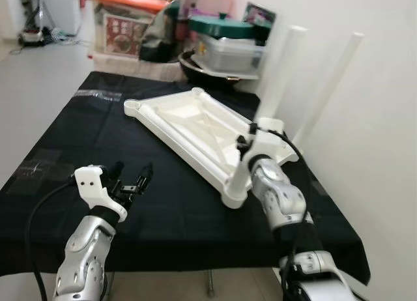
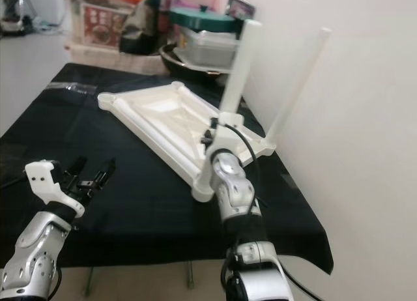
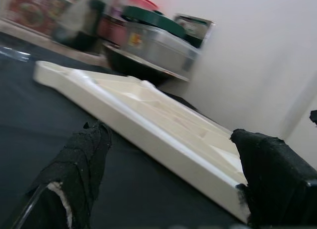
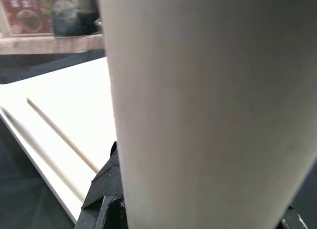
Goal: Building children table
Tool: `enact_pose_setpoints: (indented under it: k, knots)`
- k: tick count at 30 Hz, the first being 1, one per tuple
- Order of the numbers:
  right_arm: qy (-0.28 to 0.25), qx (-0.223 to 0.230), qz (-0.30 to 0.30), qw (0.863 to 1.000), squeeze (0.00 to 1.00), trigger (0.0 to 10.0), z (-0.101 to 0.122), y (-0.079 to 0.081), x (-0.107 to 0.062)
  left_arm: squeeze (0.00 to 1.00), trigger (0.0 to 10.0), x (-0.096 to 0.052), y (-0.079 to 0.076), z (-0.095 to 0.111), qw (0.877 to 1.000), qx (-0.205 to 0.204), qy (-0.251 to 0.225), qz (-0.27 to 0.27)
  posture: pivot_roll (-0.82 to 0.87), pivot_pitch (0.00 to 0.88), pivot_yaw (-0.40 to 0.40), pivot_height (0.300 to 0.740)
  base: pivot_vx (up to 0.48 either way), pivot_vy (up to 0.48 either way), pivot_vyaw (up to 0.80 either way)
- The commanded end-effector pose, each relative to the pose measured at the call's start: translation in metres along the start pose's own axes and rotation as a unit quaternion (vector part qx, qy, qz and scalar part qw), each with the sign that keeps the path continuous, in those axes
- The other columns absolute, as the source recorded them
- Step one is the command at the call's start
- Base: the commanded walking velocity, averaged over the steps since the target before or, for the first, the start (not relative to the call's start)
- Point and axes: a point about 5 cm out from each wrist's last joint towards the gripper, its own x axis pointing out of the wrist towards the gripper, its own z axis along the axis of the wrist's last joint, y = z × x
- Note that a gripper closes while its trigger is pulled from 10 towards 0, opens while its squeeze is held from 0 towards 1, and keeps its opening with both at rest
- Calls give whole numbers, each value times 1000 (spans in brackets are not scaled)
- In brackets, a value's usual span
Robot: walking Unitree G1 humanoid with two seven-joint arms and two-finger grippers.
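Right gripper (image 1: 244, 154) is clamped on a white table leg (image 1: 240, 178), fingers round it near its lower part; in the right wrist view the leg (image 4: 198, 110) sits right up against the camera with a black finger (image 4: 106, 187) pressed on its side. Leg stands upright at the near corner of the white tabletop (image 1: 195, 122), its lower end on that corner. Tabletop lies upside down, ribbed underside up, on the black cloth-covered table (image 1: 71, 157), stretching away from the right gripper toward the far left. Just beyond the right gripper, at the corner next to the wall, one more white leg stands upright. White wall (image 1: 384, 118) is to the right of the gripper.

Left gripper (image 1: 133, 178) hovers over the cloth, well to the left of the right gripper, fingers apart, nothing between them. Left wrist view shows both black fingers (image 3: 81, 164) spread wide, the long edge of the tabletop (image 3: 148, 130) ahead of them, not touching.

Past the far end of the table, behind both grippers: a dark bowl (image 1: 202, 70) with a clear plastic box (image 1: 231, 53) and a green lid (image 1: 221, 26) stacked in it, and a storage bin with an orange lid (image 1: 124, 21).
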Motion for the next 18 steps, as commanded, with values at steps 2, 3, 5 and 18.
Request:
enact_pose_setpoints:
  k: [2, 3, 5, 18]
  knots:
    - [68, -29, -27, 997, 0, 0, -26, -8, -3, 0, 10000, 2, -4, -1, 1000, -8, 3, -8, 152, 0, -213, 740, 0, 0, 0]
    - [74, -24, 6, 997, 0, 6235, -25, 1, -3, 0, 10000, 2, -3, -1, 1000, -8, 3, -7, 156, 0, -212, 740, 0, 0, 0]
    - [79, -16, 40, 996, 0, 10000, -24, 11, -2, 0, 10000, 3, -3, -1, 1000, -7, 3, -7, 158, 0, -214, 740, 0, 0, 0]
    - [-20, 57, 225, 972, 0, 10000, 13, 33, -7, 0, 10000, 3, -2, -2, 1000, -6, 5, -5, 157, 0, -211, 740, 0, 0, 0]
